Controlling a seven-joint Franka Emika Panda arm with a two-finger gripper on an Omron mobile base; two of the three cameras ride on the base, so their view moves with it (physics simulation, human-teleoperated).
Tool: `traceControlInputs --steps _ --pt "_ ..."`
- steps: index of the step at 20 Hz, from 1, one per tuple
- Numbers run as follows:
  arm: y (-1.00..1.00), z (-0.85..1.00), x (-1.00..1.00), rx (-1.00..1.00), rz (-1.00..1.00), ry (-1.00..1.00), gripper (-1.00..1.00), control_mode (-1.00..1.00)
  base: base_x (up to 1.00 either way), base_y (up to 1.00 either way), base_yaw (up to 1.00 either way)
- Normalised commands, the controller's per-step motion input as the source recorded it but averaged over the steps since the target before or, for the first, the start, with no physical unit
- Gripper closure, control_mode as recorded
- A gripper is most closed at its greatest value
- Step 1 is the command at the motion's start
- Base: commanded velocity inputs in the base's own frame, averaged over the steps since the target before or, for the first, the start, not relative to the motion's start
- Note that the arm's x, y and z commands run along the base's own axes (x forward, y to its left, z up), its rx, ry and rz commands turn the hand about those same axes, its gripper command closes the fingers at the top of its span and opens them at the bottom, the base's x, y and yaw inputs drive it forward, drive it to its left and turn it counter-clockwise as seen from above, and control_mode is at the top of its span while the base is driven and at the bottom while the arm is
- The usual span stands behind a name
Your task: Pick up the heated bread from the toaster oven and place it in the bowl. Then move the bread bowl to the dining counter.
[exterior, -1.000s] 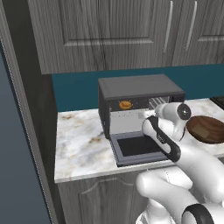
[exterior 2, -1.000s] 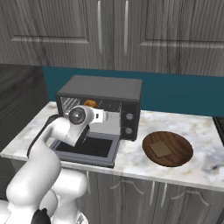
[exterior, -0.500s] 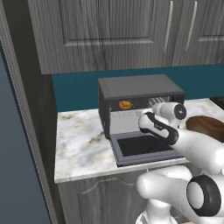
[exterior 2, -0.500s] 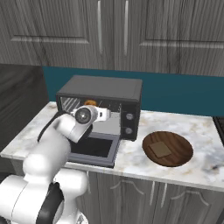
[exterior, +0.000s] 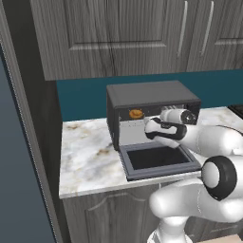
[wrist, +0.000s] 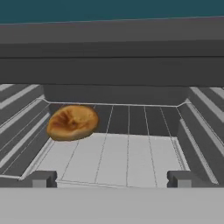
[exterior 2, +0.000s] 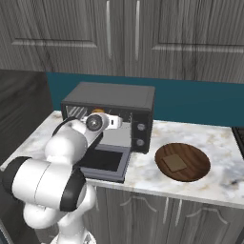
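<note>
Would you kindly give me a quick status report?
Gripper open, at oven mouth. Orange-brown bun on wire rack, left of line. Nothing blocking.

The toaster oven (exterior: 152, 114) stands with its glass door (exterior: 159, 159) dropped flat toward the counter edge, so the mouth is unblocked from the front. In the hand view the gripper (wrist: 112, 178), fingers spread wide, faces straight into the cavity. The wire rack (wrist: 131, 148) is bare across its middle and right. The bread (wrist: 72, 122) sits on the rack at the left, close to the ribbed left wall (wrist: 19, 120); that wall narrows the room on that side. The oven's ceiling is low. On the marble counter (exterior 2: 214, 143), the bowl (exterior 2: 183, 162) lies to the oven's right, apart from it, with free surface around it.
</note>
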Motion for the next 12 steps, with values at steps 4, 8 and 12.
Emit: traceControlInputs --steps 4,8,12 --pt "0.0 -0.25 0.37 0.0 0.0 0.0 -1.0 -1.0 0.0 0.0 0.0" --pt "0.0 -0.32 0.37 0.0 0.0 0.0 -1.0 -1.0 0.0 0.0 0.0" --pt "0.03 -0.33 0.39 0.0 0.0 0.0 -1.0 -1.0 0.0 0.0 0.0"
